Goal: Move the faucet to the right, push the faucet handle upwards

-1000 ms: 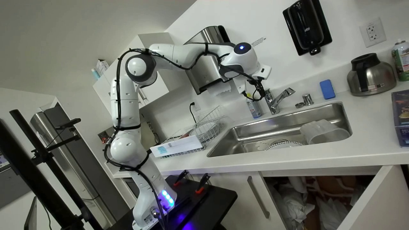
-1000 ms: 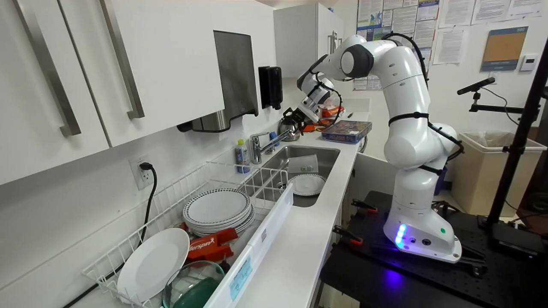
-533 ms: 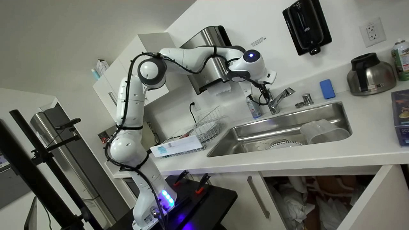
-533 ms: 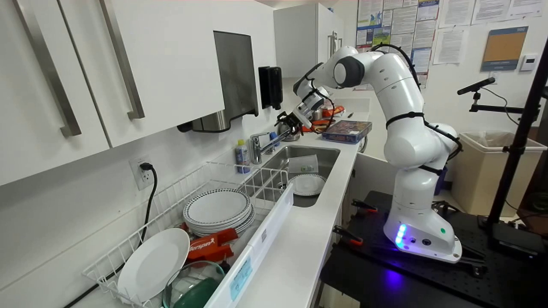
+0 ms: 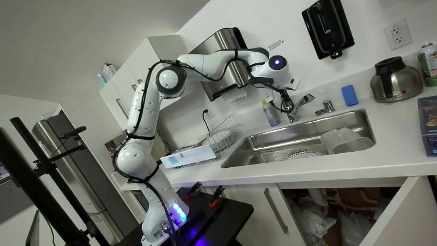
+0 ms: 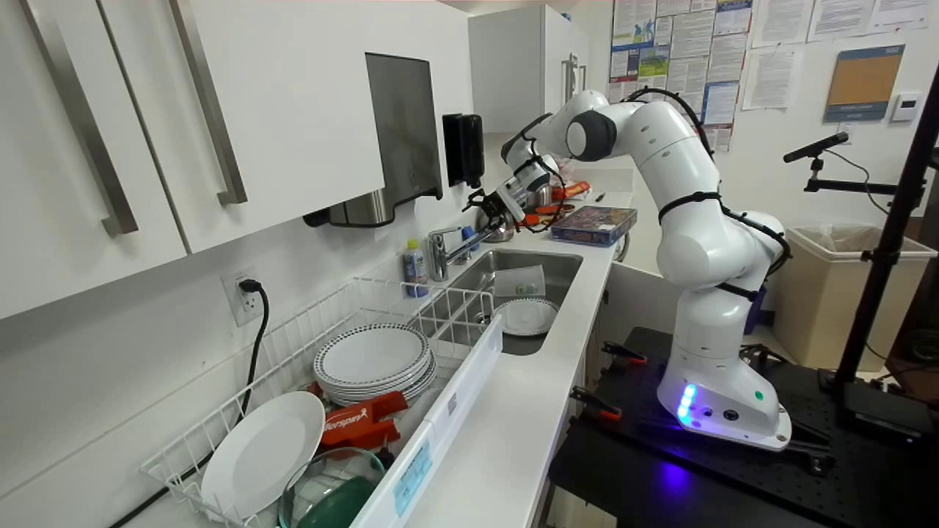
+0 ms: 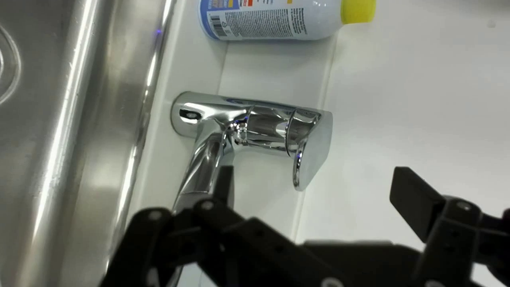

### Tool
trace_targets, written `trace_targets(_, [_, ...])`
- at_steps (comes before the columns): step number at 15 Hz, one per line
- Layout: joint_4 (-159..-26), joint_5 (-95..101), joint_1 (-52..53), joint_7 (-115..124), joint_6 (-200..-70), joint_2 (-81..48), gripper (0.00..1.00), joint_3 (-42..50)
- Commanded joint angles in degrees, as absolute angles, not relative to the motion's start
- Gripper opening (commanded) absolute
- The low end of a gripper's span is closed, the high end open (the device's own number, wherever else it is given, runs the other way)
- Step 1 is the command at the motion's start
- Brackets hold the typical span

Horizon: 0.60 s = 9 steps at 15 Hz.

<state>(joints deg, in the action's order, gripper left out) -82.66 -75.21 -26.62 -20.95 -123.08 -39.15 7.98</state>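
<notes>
Wrist view | claw (image 7: 311,185): spread wide, empty | faucet (image 7: 263,124): glossy chrome, cylindrical body | faucet handle (image 7: 316,149): smooth flat paddle

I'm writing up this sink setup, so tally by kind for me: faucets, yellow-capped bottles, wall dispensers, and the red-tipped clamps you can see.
Faucets: 1
Yellow-capped bottles: 1
Wall dispensers, the steel dispenser and the black dispenser: 2
Red-tipped clamps: 2
Total: 6
</notes>
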Motion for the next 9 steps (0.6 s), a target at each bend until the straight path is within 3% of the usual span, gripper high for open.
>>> trace_targets(1, [-77.64,-76.04,-26.50,-20.11,-121.74,-42.45,1.00,7.45])
trace_targets(9, [-71.71,-74.55,-24.83,-17.76,-123.75,-47.11,1.00,7.00])
